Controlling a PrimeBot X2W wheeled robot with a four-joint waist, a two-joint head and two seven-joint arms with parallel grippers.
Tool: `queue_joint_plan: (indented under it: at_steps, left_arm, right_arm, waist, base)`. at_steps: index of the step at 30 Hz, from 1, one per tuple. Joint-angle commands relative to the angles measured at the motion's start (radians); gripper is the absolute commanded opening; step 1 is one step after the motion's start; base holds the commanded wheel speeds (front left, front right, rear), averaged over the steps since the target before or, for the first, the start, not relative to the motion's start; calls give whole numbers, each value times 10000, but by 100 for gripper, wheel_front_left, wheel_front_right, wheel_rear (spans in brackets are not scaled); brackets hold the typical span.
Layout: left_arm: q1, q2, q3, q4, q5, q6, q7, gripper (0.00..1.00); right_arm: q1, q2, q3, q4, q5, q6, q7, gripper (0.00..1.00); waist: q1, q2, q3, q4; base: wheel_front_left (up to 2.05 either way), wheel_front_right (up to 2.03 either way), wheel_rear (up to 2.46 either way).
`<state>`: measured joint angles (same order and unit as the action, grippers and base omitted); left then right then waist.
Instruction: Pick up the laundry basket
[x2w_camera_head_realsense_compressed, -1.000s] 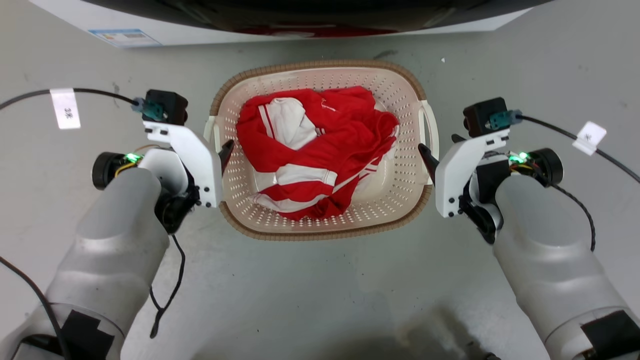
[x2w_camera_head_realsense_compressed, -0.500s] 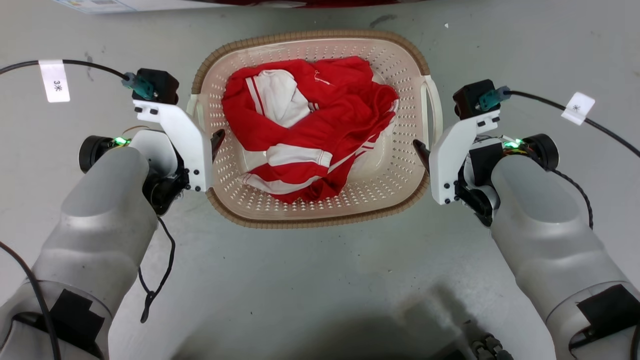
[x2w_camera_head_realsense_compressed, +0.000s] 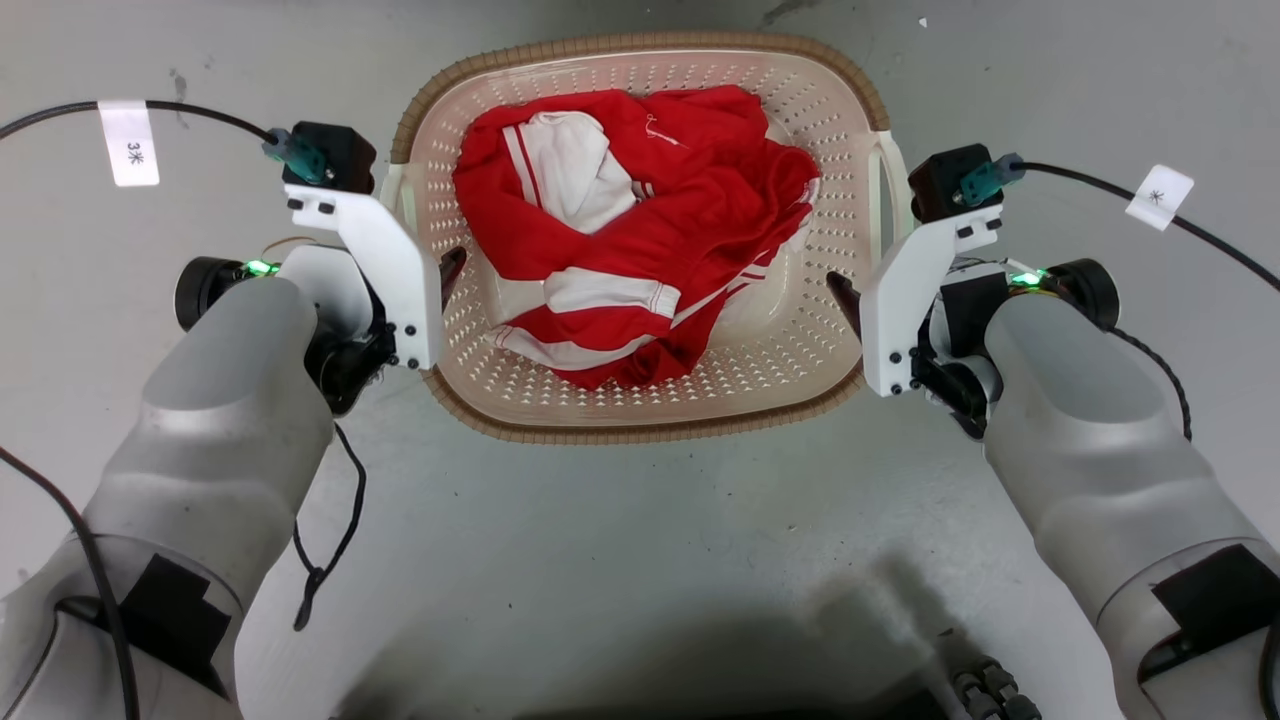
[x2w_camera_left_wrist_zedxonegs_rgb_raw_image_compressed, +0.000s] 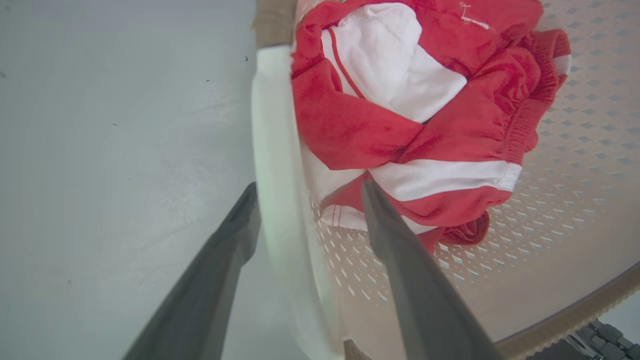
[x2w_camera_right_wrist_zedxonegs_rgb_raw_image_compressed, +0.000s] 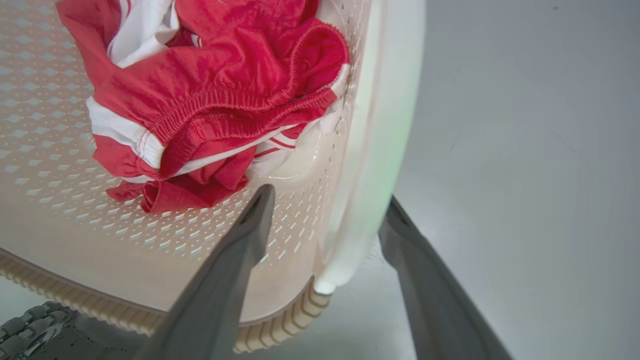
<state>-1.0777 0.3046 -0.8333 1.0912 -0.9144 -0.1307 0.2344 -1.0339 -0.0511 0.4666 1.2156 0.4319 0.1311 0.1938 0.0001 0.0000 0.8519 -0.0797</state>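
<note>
Floor (x2w_camera_head_realsense_compressed: 640, 560): smooth grey concrete, a bit scuffed, wide open on the near side and out past both arms, so loads of room round the edges.
Forearms: pale grey shells, left forearm (x2w_camera_head_realsense_compressed: 230, 400) and right forearm (x2w_camera_head_realsense_compressed: 1080, 420), one either side of the basket.
Laundry basket (x2w_camera_head_realsense_compressed: 800, 340): dead centre between the arms in the head view. Rounded-rectangle cream plastic, walls full of little diamond holes, brown woven-look rim (x2w_camera_head_realsense_compressed: 640, 432) broken by the handles at both ends. Its base is on the floor.
Contents: one crumpled red garment (x2w_camera_head_realsense_compressed: 640, 230) with white panels and stripes and an elastic hem, heaped mid-basket with bare perforated bottom round it.
Left gripper (x2w_camera_left_wrist_zedxonegs_rgb_raw_image_compressed: 310, 190): jaws apart, straddling the left handle (x2w_camera_left_wrist_zedxonegs_rgb_raw_image_compressed: 272, 125). Outer finger is right against the handle, inner finger is inside the basket with a gap.
Right gripper (x2w_camera_right_wrist_zedxonegs_rgb_raw_image_compressed: 328, 199): same deal, spread across the right handle (x2w_camera_right_wrist_zedxonegs_rgb_raw_image_compressed: 385, 100), outer finger up against it, inner one clear of it.
Handles: smooth white plastic bars, gently curved.
Cables (x2w_camera_head_realsense_compressed: 200, 112): thin black, each with a white paper tag (x2w_camera_head_realsense_compressed: 130, 145).
</note>
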Motion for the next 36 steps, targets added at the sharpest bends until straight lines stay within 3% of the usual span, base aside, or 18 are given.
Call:
queue_joint_plan:
  at_steps: [1, 4, 5, 6, 7, 8, 22, 36]
  left_arm:
    - [-236, -50, -28, 50, -78, 4, -41, 100]
    - [-309, -172, -150, 181, -212, 4, -106, 100]
    - [-356, -204, -169, 213, -271, 4, -117, 43]
    - [-378, -240, -196, 215, -352, 4, -62, 0]
    - [-379, -271, -239, 205, -418, 4, 37, 0]
    - [-401, -259, -271, 191, -479, 4, 81, 0]
    - [-371, -325, -878, 233, -1198, -16, 478, 0]
    - [665, -787, -1345, 395, -2303, -50, 2122, 0]
  right_arm:
    - [-252, 18, 30, 91, 20, -7, -20, 100]
    - [-319, 16, 9, 276, 88, -7, -62, 100]
    - [-352, 16, -7, 332, 132, -7, -48, 67]
    - [-365, 16, -47, 365, 203, -7, -73, 38]
    - [-359, 19, -6, 383, 223, -7, -61, 9]
    - [-354, 21, 41, 407, 269, -7, -6, 0]
    - [-228, 56, 571, 521, 818, 9, 352, 0]
    - [534, 114, 1502, 354, 2033, 21, 2697, 0]
  waist:
    - [-1, 0, 46, 44]
    - [-1, 0, 109, 89]
    - [-1, 0, 124, 96]
    - [-1, 0, 135, 100]
    - [-1, 0, 139, 109]
    - [-1, 0, 141, 120]
    - [-1, 0, -162, 168]
    - [-1, 0, -2458, 317]
  base:
    - [0, 0, 0]
    - [0, 0, 0]
    - [0, 0, 0]
    - [0, 0, 0]
    - [0, 0, 0]
    - [0, 0, 0]
    - [0, 0, 0]
    - [0, 0, 0]
